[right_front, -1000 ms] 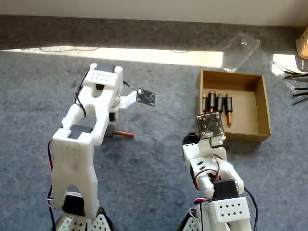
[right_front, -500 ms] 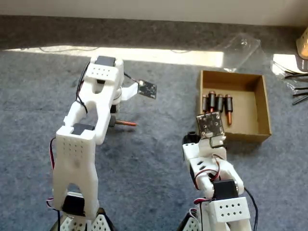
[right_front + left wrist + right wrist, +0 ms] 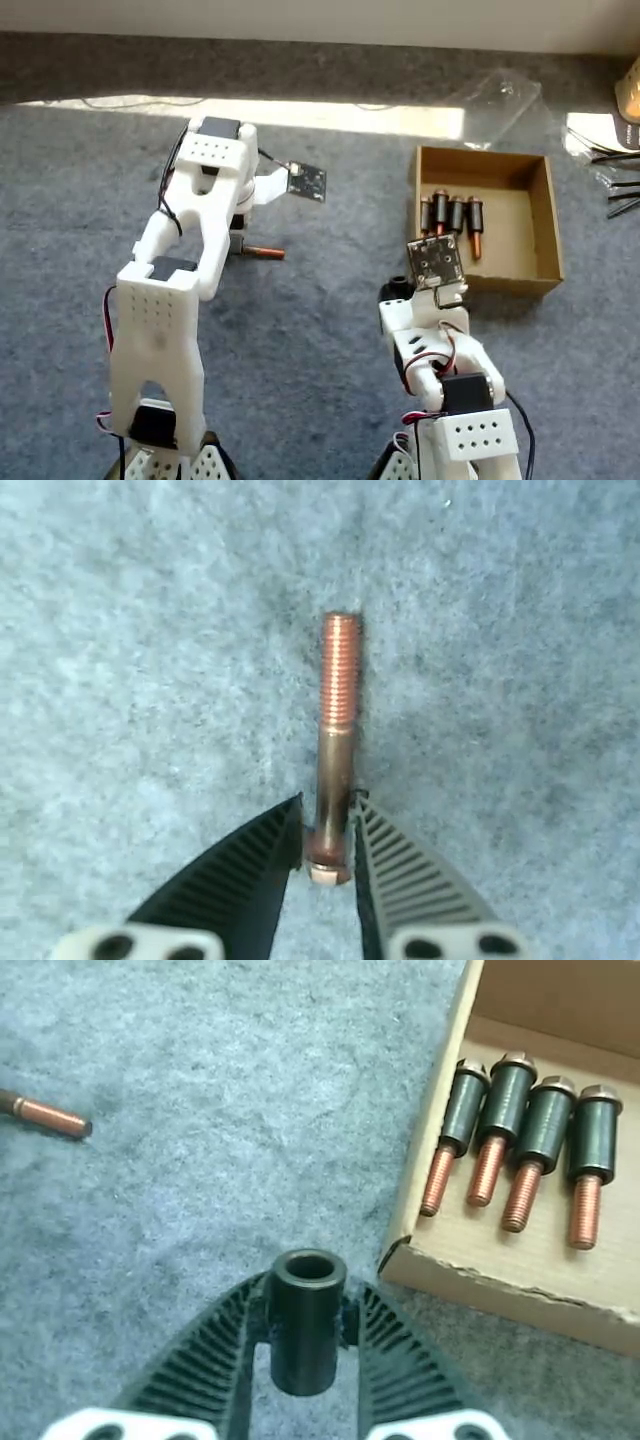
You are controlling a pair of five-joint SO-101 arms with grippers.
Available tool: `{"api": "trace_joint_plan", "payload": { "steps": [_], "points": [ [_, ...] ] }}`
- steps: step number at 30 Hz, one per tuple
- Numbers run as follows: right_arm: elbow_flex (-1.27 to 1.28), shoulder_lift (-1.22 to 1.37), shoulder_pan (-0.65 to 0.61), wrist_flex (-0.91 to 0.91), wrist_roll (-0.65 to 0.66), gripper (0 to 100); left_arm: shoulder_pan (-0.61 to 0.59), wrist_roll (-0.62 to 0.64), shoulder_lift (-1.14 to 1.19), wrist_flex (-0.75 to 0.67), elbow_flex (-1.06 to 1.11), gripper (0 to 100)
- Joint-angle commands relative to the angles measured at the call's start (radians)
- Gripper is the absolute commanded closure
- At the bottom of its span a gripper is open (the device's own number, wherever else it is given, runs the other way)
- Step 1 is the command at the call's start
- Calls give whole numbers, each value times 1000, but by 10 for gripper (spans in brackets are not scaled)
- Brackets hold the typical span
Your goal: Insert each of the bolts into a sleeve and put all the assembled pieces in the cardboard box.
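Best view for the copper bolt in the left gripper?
Left wrist view: bolt shown full length, head end between the left gripper fingers. High view shows it small; right wrist view catches its threaded end far off.

light: bright sun band [image 3: 250, 112] across far carpet [image 3: 320, 330] | shadows: soft | glare: possibly on plastic sheet [image 3: 500, 105]

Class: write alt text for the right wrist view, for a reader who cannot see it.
The right gripper holds a black sleeve over grey carpet. A cardboard box nearby holds four assembled bolts; one bare bolt shows farther off.
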Motion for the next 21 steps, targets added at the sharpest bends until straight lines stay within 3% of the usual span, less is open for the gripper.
{"api": "trace_joint_plan", "payload": {
  "steps": [1, 7, 9, 16, 21],
  "points": [
    [-16, -15, 10, -36, 20, 995, -10, -250, -13, -9, -15, 912],
    [-15, -15, 10, -36, 20, 995, -12, -241, -25, -2, -22, 915],
    [-15, -15, 10, -36, 20, 995, -13, -180, -36, -2, -53, 915],
    [-15, -15, 10, -36, 20, 995, -8, 129, -130, 61, -111, 916],
    [-15, -15, 10, -36, 20, 995, -7, 508, -196, 92, -107, 916]
  ]
}}
